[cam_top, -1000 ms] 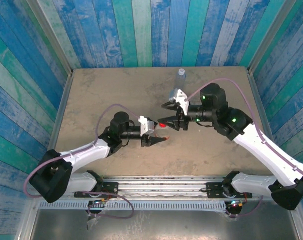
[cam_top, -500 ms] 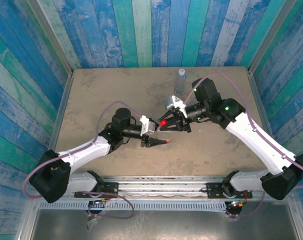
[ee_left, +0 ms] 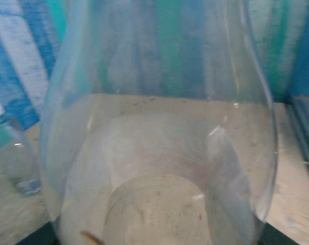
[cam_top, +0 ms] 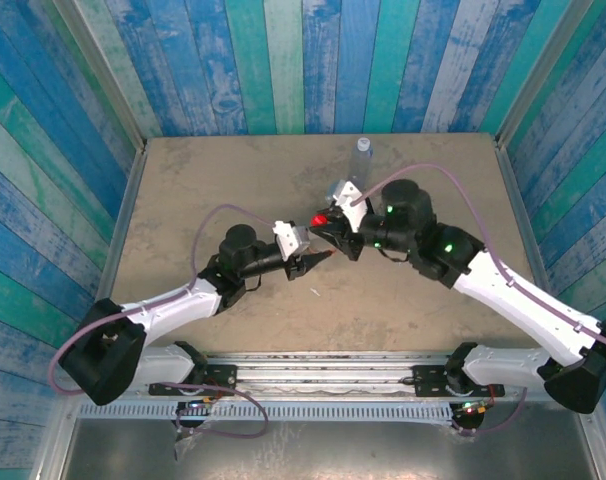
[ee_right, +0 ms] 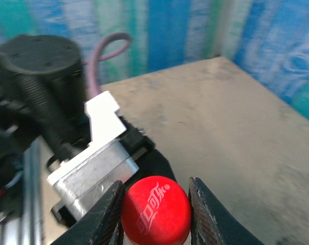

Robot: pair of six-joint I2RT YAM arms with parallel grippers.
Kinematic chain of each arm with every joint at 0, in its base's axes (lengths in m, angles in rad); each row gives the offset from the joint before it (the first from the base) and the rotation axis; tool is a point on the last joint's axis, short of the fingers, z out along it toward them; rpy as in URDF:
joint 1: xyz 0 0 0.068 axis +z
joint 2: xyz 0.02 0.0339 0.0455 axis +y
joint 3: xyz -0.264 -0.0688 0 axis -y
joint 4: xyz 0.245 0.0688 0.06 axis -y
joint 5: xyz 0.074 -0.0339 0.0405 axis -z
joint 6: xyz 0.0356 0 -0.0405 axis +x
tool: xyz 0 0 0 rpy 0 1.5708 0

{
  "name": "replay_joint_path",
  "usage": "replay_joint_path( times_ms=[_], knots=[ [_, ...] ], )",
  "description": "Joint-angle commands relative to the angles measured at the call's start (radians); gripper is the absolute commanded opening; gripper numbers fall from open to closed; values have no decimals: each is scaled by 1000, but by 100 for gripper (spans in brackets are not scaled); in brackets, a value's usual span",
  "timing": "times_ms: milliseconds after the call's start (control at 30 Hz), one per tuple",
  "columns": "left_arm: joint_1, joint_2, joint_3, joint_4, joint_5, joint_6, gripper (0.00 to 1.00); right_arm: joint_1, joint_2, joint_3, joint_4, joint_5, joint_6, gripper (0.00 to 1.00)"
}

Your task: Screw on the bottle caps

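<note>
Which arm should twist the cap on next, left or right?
Right, probably. The right gripper has its fingers on both sides of the red cap, touching it. The left gripper is shut on the clear bottle, so it suits bracing.

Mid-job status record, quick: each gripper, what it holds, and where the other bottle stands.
left gripper: shut on clear bottle
right gripper: shut on red cap
cap threaded onto bottle: cannot tell
second bottle: upright near the far edge of the table, apart from both grippers
</note>
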Motion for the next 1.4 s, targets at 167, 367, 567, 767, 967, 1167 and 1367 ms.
replay_joint_path(
  times_ms=[167, 367, 567, 767, 967, 1167, 1367],
  knots=[
    [-9, 42, 0, 89, -265, 4, 49, 151, 60, -5, 3, 692, 402, 1],
    [-8, -21, -29, 31, -202, 25, 52, 150, 41, 24, 27, 626, 261, 20],
    [-8, -24, -21, -56, 84, 49, 54, 22, -68, 9, 46, 4, 4, 62],
    [-8, -32, -8, -85, 270, 64, 54, -131, -114, 37, -83, -509, -163, 70],
    [-8, -28, 56, -183, 407, 106, 54, -164, -62, 114, -306, -661, -358, 65],
    [-8, -20, 81, -203, 468, 120, 54, -207, -13, 123, -352, -761, -401, 58],
    [-8, -9, 102, -245, 488, 144, 54, -225, 24, 129, -367, -782, -400, 51]
  ],
)
